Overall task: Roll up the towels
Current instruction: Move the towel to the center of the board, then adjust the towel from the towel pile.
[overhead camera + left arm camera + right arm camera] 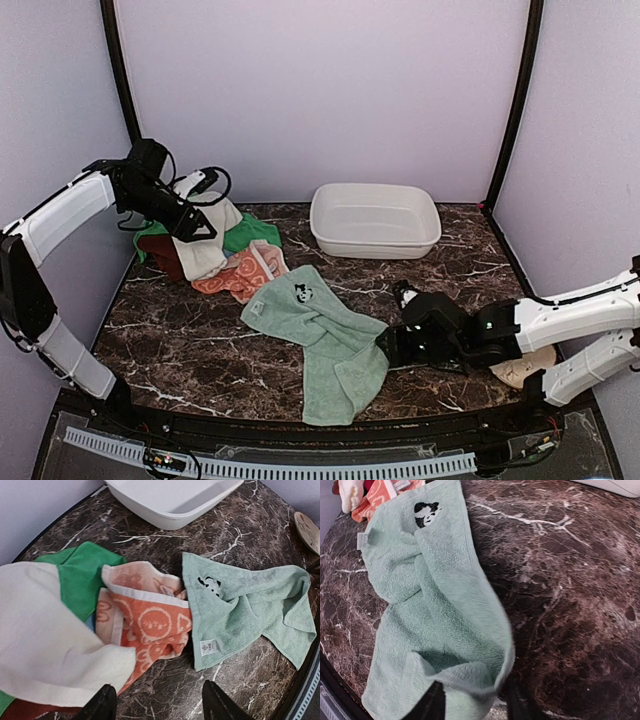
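From above, the small pale sage-green towel (320,330) lies crumpled and unrolled on the dark brown marble tabletop (200,350), near the middle of the front edge. The right hand (385,347) sits low at that towel's right border. At the back left, the left hand (190,222) hovers over a heap of cloths. The large cream-white towel (205,245) is on top, with the bright green towel (255,233) behind it. The orange swirl-patterned towel (245,272) spills toward the sage one. A white rectangular plastic basin (375,245) stands at the back, and a round cream plate (520,368) peeks from under the right arm.

In the left wrist view, the left hand's fingers (102,705) stand wide apart with nothing between them, just over the cream towel's edge. The orange towel overlaps the green one and lies just beside the sage towel's corner.

In the right wrist view, the right hand's fingers (427,705) stand partly apart with a raised fold of the sage towel between them. Whether they actually pinch it, I cannot tell.
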`<act>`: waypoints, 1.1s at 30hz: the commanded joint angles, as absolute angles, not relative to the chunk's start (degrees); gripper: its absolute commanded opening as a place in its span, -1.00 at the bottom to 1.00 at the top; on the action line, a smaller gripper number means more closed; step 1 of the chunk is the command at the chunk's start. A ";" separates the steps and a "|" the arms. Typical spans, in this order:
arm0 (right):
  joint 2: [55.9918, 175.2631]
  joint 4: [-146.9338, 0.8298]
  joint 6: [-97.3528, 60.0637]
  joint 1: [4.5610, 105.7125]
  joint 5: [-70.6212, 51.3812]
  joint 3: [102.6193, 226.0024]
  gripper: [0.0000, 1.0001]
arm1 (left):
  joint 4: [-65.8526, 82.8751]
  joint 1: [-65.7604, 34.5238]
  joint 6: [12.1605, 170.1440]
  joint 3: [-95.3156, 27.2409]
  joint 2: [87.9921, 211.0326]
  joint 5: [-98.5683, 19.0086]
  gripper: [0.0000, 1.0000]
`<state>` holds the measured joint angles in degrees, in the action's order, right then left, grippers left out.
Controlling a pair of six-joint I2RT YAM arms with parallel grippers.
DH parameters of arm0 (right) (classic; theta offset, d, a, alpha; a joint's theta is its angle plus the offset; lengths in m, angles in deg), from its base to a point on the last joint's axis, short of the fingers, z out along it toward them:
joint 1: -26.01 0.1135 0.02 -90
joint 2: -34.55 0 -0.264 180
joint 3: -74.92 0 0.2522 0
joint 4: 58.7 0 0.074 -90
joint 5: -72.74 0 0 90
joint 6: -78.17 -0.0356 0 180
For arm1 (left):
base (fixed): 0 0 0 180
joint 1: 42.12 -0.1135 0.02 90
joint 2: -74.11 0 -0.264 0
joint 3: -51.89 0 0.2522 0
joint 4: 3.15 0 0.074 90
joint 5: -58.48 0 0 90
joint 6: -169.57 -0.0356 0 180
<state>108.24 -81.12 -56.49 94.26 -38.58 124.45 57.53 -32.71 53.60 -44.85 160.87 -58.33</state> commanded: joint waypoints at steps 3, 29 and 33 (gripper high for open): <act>100.88 -92.12 -66.26 92.99 -46.57 125.69 0.27 | 55.77 -19.95 51.26 -45.40 166.86 -52.59 0.22; 119.94 -77.70 -73.73 97.28 -26.70 122.17 -0.09 | 40.20 -19.97 55.29 -55.79 194.84 -34.84 0.12; 113.46 -82.79 -75.18 95.36 -29.39 117.46 -0.10 | 38.85 -19.97 55.33 -57.61 197.34 -32.72 0.13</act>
<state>118.42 -75.27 -72.08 97.01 -27.30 122.30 39.91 -20.36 54.54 -55.38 195.25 -35.46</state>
